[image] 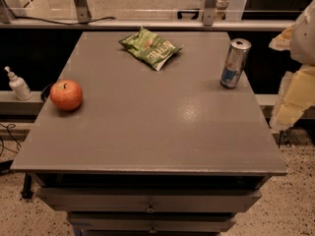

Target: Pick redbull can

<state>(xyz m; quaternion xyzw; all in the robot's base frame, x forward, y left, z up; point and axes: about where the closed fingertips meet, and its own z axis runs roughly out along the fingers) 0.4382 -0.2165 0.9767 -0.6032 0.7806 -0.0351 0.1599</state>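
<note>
The redbull can (pixel 235 63) stands upright near the right edge of the grey table (pixel 162 127), towards the back. It is slim, silver with blue panels and a silver top. My gripper (pixel 285 75) is at the right edge of the view, off the table's right side and to the right of the can, not touching it. It is open and empty, with one pale finger (pixel 281 40) above and the other (pixel 291 102) below.
A red apple (pixel 66 95) sits near the table's left edge. A green chip bag (pixel 150 47) lies at the back middle. A small white pump bottle (pixel 18 84) stands on a ledge left of the table. Drawers (pixel 150 203) are below the table front.
</note>
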